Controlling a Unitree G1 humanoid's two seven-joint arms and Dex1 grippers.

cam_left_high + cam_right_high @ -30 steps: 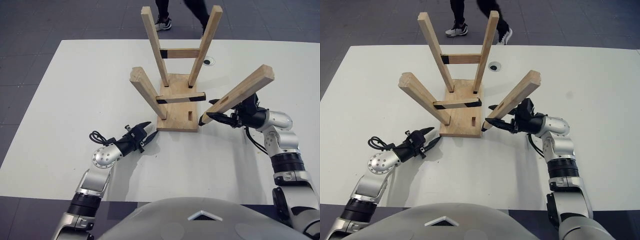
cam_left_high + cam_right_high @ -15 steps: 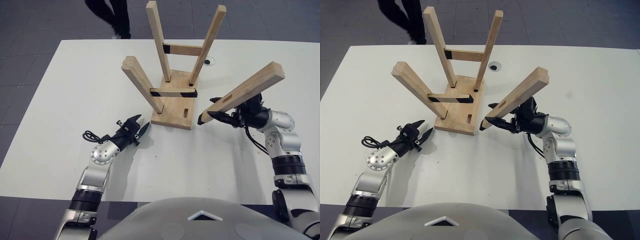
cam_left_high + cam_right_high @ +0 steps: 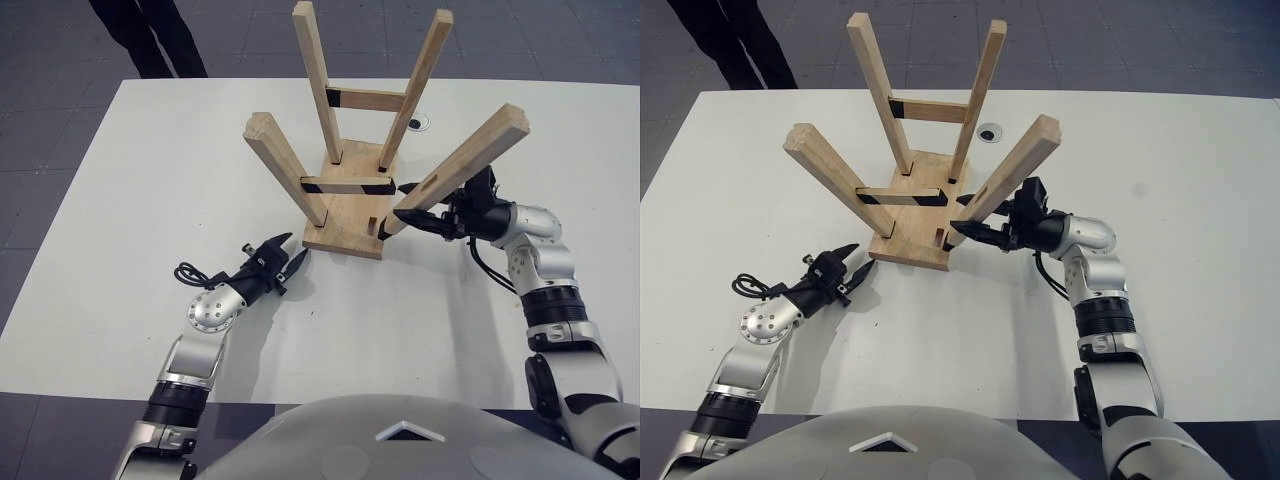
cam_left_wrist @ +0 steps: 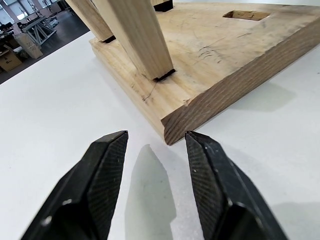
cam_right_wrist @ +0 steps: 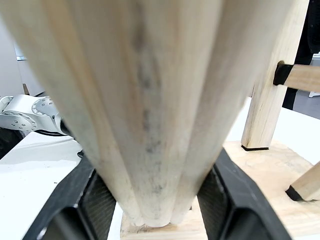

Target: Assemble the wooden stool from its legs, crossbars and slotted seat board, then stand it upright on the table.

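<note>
The slotted seat board (image 3: 345, 222) lies flat on the white table (image 3: 120, 180) with three wooden legs standing in it: two far legs (image 3: 318, 85) joined by a crossbar (image 3: 368, 100), and a near left leg (image 3: 283, 168) carrying another crossbar (image 3: 347, 186). My right gripper (image 3: 428, 216) is shut on a fourth leg (image 3: 462, 165), held slanted with its lower end just right of the board's near right slot (image 3: 372, 225). My left gripper (image 3: 283, 263) stands open on the table just short of the board's near left corner (image 4: 172, 131), with nothing between its fingers.
A small round cable hole (image 3: 418, 122) sits in the table behind the stool. A person's legs (image 3: 150, 35) stand beyond the far left edge. Bare table surface lies to the left and along the front.
My right gripper has carried the fourth leg leftward, bringing its lower end close beside the board's near right slot. The left gripper, drawn back from the board earlier, has crept toward its near corner.
</note>
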